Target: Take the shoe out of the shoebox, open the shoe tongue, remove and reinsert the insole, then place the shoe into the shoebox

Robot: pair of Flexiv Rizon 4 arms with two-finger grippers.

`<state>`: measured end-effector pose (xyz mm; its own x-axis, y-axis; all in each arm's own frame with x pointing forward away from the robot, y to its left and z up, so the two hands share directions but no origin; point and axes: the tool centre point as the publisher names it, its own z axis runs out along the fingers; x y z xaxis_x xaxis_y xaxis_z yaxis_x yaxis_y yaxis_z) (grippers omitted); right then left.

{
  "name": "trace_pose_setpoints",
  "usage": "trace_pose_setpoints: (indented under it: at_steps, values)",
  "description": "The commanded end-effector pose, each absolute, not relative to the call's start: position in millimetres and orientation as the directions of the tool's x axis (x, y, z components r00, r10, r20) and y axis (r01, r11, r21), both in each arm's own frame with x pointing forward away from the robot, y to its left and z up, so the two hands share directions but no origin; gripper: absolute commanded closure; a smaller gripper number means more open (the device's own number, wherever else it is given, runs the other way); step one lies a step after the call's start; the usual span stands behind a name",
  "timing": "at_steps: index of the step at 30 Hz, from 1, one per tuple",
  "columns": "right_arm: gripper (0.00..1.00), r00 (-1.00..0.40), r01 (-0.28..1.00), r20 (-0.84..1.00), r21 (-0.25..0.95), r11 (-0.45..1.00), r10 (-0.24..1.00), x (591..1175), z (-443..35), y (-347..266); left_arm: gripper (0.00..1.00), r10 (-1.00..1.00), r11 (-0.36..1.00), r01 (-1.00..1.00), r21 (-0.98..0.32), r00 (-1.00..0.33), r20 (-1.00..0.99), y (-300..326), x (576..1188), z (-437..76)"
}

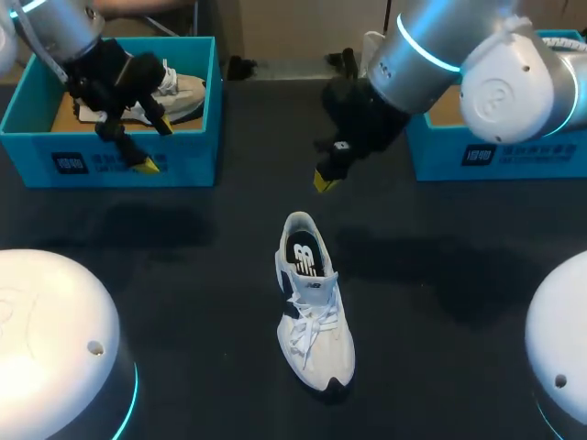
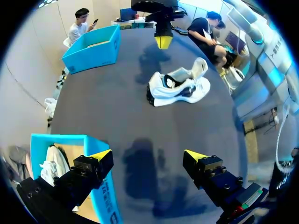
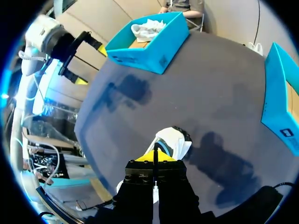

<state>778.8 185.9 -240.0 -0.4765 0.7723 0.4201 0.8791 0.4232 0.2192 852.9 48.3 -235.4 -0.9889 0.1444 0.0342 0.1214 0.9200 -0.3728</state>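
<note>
Partly, right gripper (image 3: pixel 154 157) (fingers together) covers shoe (image 3: pixel 174 141).

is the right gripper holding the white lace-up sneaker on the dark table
No, the white lace-up sneaker lies free on the dark table, and the right gripper hangs shut past its heel without touching it.

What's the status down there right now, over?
Left gripper open, empty, by left shoebox. Right gripper shut, empty, near heel of white sneaker. Sneaker upright on table, nothing blocking it.
</note>
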Motion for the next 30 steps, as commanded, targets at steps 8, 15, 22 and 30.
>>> trace_pose_setpoints:
  at_steps: [8, 15, 22, 30]
  values:
    - [1.0, -0.339, 0.926, 0.253, 0.259, 0.274, 0.906, 757.1, -255.8, 228.6, 0.0, 0.368, 0.881, 0.335, -0.334, -0.929, 0.038, 120.7, 893.0, -202.0]
    - [1.0, -0.312, 0.935, 0.239, 0.248, 0.253, 0.919, 750.9, -261.5, 230.0, 0.0, 0.368, 0.881, 0.335, -0.334, -0.929, 0.038, 120.7, 893.0, -202.0]
    - [1.0, -0.312, 0.935, 0.239, 0.248, 0.253, 0.919, 750.9, -261.5, 230.0, 0.0, 0.368, 0.881, 0.335, -0.334, -0.929, 0.038, 120.7, 893.0, -202.0]
    - [1.0, -0.287, 0.923, -0.03, 0.257, 0.285, 0.957, 745.2, -290.3, 232.2, 0.0, 0.368, 0.881, 0.335, -0.334, -0.929, 0.038, 120.7, 893.0, -202.0]
